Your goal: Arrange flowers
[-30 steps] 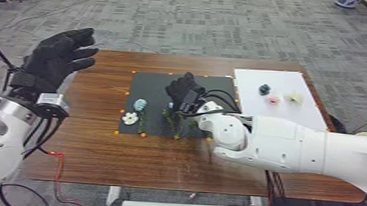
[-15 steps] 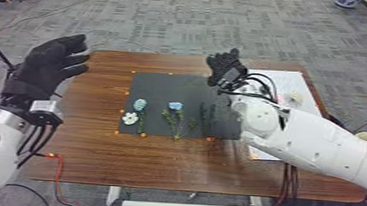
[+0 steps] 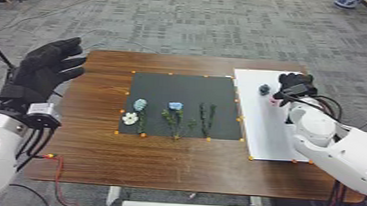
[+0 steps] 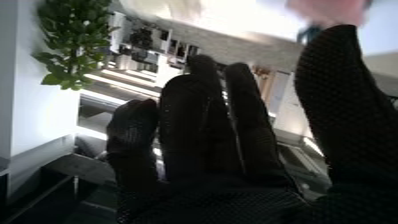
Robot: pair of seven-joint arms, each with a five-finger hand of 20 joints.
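Observation:
In the head view my right hand [image 3: 295, 85] is over the white board, beside a dark flower head [image 3: 264, 89] and partly over a pink one [image 3: 274, 101]. The right wrist view has my right hand [image 4: 204, 130] with straight fingers and nothing held; a blurred pink bloom [image 4: 330, 11] lies beyond the thumb. On the black mat a white flower [image 3: 131, 118], a pale blue flower on a stem [image 3: 141, 105], a blue flower with stems [image 3: 175, 106] and green stems without blooms [image 3: 207, 119] lie side by side. My left hand [image 3: 46, 65] is raised at the left, fingers extended.
The black mat [image 3: 185, 86] lies mid-table with small orange markers along its edges. The white board [image 3: 272, 140] is to its right. A red cable [image 3: 57, 178] hangs over the table's front left. The brown table [image 3: 172, 165] extends in front of the mat.
My right hand has moved right, from above the black mat to over the white board, uncovering the blue flower and the green stems. The left hand has shifted slightly.

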